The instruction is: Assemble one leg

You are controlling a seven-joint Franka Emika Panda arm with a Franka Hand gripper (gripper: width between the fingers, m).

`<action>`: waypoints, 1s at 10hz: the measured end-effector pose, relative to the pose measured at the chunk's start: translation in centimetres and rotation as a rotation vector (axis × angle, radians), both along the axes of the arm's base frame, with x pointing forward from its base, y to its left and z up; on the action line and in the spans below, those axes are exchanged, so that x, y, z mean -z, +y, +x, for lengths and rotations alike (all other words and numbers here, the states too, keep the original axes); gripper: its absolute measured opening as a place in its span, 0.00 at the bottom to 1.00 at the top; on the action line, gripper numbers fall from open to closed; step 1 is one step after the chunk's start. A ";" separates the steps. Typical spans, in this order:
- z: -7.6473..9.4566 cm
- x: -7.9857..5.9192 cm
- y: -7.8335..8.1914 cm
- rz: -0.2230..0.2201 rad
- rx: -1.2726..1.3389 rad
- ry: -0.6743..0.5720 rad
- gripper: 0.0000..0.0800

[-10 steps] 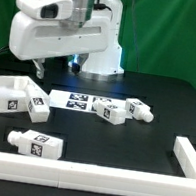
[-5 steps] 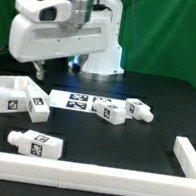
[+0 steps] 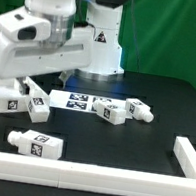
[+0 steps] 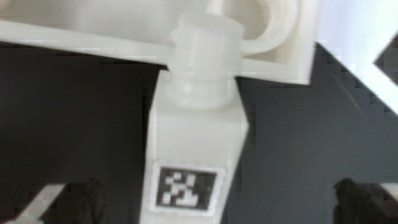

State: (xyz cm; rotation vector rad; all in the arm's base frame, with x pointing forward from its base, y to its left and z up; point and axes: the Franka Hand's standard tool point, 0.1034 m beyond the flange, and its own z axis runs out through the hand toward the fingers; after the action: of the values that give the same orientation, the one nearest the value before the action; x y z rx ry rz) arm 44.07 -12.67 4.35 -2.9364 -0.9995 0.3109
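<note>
While the pincer [image 4: 214, 200] gapes — the leg [image 4: 196, 125] lies between.

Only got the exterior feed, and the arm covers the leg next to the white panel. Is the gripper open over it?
Observer: Yes. Wrist view shows the gripper open, the leg between its fingers with a gap on each side.
Operator: Which way does the leg point?
Observer: Its narrow end points at the white panel, away from the fingers.
Operator: Tag readable?
Observer: One tag faces the wrist camera, on the end nearer the fingers.
</note>
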 end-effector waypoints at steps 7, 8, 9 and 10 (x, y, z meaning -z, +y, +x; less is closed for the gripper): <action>0.1 1.8 -0.6 0.003 -0.013 -0.006 0.51; 0.1 1.8 -0.6 0.003 -0.013 -0.006 0.35; 0.2 1.7 -0.5 0.001 -0.019 -0.006 0.35; 0.5 0.9 0.3 -0.002 -0.008 -0.010 0.35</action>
State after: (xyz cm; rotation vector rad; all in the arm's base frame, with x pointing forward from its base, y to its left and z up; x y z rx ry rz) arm 44.55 -12.38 3.48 -2.9393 -1.0126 0.2969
